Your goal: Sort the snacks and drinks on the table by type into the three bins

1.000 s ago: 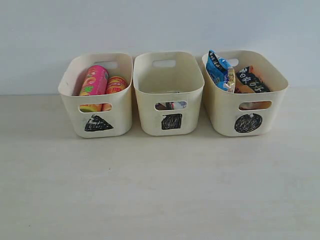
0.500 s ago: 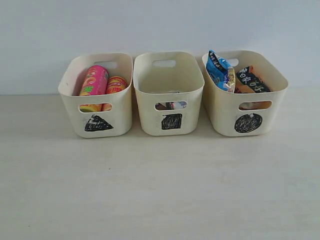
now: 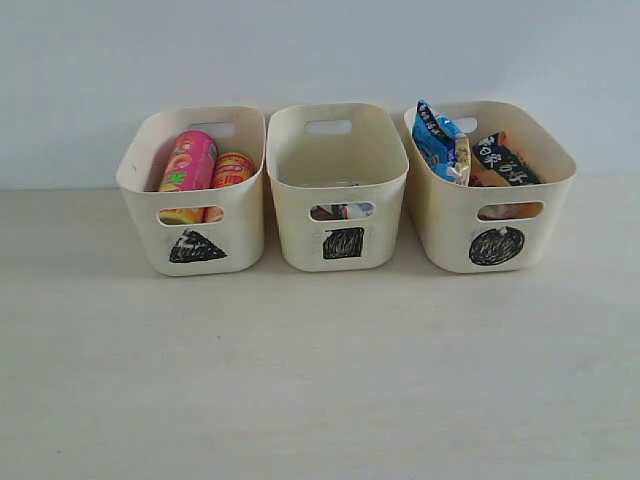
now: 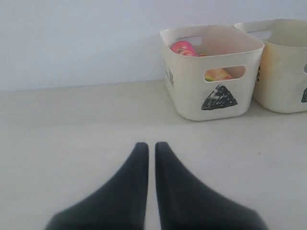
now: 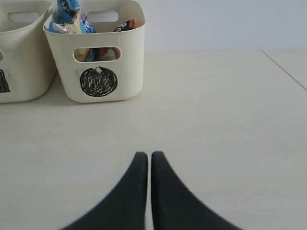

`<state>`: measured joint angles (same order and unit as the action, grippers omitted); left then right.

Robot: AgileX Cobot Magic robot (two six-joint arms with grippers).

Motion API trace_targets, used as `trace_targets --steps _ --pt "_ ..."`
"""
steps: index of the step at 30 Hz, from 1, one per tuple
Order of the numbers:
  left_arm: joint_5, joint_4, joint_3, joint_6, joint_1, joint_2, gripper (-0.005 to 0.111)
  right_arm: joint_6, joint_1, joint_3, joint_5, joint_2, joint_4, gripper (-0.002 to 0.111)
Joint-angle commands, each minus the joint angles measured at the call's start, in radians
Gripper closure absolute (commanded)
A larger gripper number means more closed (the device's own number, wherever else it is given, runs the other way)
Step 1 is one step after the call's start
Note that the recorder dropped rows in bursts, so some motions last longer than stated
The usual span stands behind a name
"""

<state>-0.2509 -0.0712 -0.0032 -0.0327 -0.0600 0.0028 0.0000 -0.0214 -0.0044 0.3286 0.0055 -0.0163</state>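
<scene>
Three cream bins stand in a row at the back of the table. The triangle bin holds the pink-green tube and the yellow-red tube. In the square bin, the drinks show only through the handle slot. The blue packet and the orange packet stand in the circle bin. My left gripper is shut and empty above bare table, well short of the triangle bin. My right gripper is also shut and empty, off from the circle bin. Neither arm shows in the exterior view.
A pale wall runs behind the bins. The light table stretches in front of them. In the right wrist view the table's edge runs off past the circle bin.
</scene>
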Motion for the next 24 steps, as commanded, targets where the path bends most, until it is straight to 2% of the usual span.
trace_targets --steps 1,4,24 --pt "0.011 0.014 0.003 -0.006 0.007 -0.003 0.102 0.000 0.002 0.004 -0.007 -0.006 0.004 0.108" --pt "-0.030 0.019 0.003 -0.003 0.019 -0.003 0.102 0.000 0.002 0.004 -0.007 -0.006 0.004 0.108" --pt "-0.026 0.030 0.003 -0.001 0.021 -0.003 0.102 0.000 0.002 0.004 -0.007 -0.006 0.004 0.108"
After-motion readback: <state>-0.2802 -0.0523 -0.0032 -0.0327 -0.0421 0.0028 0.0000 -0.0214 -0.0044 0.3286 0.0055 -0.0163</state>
